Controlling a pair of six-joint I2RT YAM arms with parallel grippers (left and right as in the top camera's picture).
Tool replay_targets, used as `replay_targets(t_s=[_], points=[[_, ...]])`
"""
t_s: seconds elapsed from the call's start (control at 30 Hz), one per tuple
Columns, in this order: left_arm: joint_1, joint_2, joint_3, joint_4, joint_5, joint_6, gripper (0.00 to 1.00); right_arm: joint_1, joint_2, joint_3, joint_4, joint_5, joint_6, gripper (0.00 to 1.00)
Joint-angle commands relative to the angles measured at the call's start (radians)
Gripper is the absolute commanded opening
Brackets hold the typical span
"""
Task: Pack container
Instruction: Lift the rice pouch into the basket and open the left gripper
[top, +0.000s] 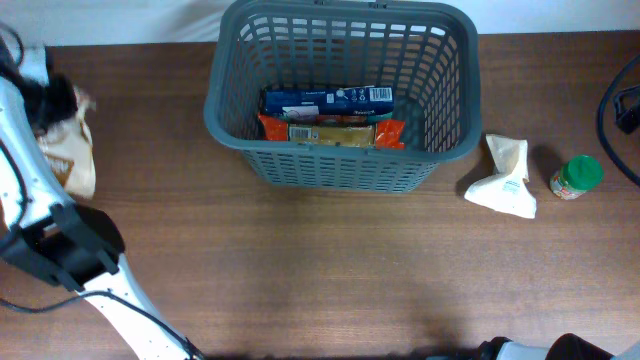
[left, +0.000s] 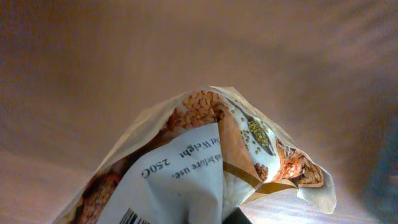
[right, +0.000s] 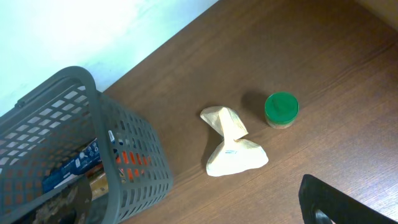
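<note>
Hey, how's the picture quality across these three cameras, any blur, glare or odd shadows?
Overhead: sharp and evenly lit across the table. Left wrist: the grain bag fills the lower frame in focus, background blurred to a pinkish haze. Right wrist: clear, the green-lidded jar casts a short shadow leftward; the wall looks cyan-tinted.

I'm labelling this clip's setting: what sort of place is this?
Probably a lab bench staged for grocery packing, not a shop: a wooden table, one grey shopping basket holding food packets, and a robot arm at the table's edge.

Pouch (left: 205, 165) – printed w/ "Weight 250G", "before use:".
</note>
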Motion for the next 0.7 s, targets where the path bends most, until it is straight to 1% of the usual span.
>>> replay_targets(t_s=[0.0, 0.07, 0.13, 0.17, 0.2, 0.33, 0.4, 0.43, 0.5, 0.57, 0.67], points=[[-0.15, -0.166, 0.185, -0.008, 0.023, 0.073, 0.02, -0.005, 0.002, 0.002, 0.003, 0.002, -0.007, 0.99], [-0.238, -0.214, 0.24, 0.02, 0.013, 0.158, 0.02, -0.005, 0.002, 0.002, 0.003, 0.002, -0.007, 0.99], [-0.353, -0.259, 0.277, 0.078, -0.04, 0.254, 0.02, -0.006, 0.002, 0.002, 0.003, 0.002, -0.007, 0.99], [-0.386, -0.269, 0.28, 0.096, -0.053, 0.285, 0.02, -0.005, 0.002, 0.002, 0.003, 0.002, -0.007, 0.99], [-0.456, -0.284, 0.281, 0.134, -0.063, 0.357, 0.02, -0.006, 0.002, 0.002, 0.003, 0.002, -0.007, 0.99], [-0.669, -0.28, 0.276, 0.208, -0.063, 0.548, 0.02, -0.006, 0.002, 0.002, 0.003, 0.002, -0.007, 0.99], [-0.75, -0.266, 0.266, 0.227, -0.063, 0.599, 0.02, -0.006, 0.002, 0.002, 0.003, 0.002, -0.007, 0.99], [-0.814, -0.243, 0.256, 0.24, -0.063, 0.636, 0.02, -0.005, 0.002, 0.002, 0.003, 0.002, -0.007, 0.99], [-0.887, -0.198, 0.24, 0.253, -0.062, 0.678, 0.02, -0.005, 0.002, 0.002, 0.003, 0.002, -0.007, 0.99], [-0.95, -0.129, 0.213, 0.258, -0.053, 0.688, 0.02, -0.005, 0.002, 0.002, 0.003, 0.002, -0.007, 0.99], [-1.013, 0.01, 0.151, 0.256, 0.039, 0.687, 0.02, -0.006, 0.002, 0.002, 0.003, 0.002, -0.007, 0.99]])
